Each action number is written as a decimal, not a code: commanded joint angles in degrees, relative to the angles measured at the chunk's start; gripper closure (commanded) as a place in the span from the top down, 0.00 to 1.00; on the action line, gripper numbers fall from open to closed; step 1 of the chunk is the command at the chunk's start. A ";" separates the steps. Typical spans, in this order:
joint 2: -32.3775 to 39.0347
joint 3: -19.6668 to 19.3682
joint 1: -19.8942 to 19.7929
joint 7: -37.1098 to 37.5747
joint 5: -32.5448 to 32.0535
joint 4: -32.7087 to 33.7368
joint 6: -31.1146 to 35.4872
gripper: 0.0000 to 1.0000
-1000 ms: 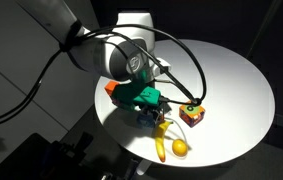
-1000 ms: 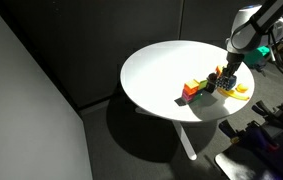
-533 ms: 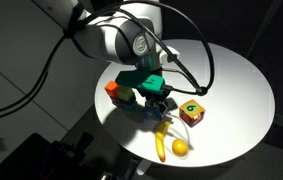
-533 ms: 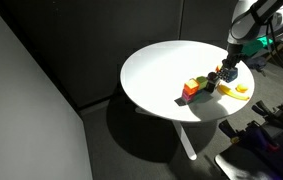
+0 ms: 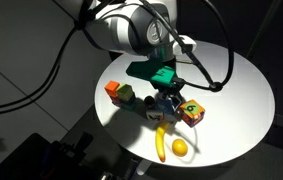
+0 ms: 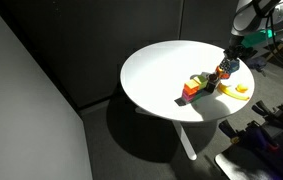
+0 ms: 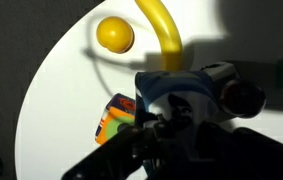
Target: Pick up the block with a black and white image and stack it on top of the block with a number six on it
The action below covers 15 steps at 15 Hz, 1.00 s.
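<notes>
Gripper (image 5: 165,104) apparently pinched on block with a black and white image (image 7: 171,80), just left of block with a number six (image 5: 191,113). Judged light, rigid, smooth-faced; best held across opposite flat sides, kept level for stacking.

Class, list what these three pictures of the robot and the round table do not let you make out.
1. Picture on the block with a black and white image: wrist view, blurred, covered by the gripper.
2. Number on the block with a number six: wrist view, blurred, partly behind the gripper.
3. Arm: exterior view, upper part cut off by the top edge.
</notes>
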 commanded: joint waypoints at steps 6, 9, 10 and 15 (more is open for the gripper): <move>2.09 -3.00 -0.42 6.20 0.22 4.57 0.50 0.09; 3.47 -3.24 -1.15 6.94 1.18 5.90 1.90 0.09; 4.10 -3.02 -1.65 6.71 1.83 6.46 2.34 0.09; 7.00 -2.07 -3.68 5.81 5.57 9.42 3.46 0.09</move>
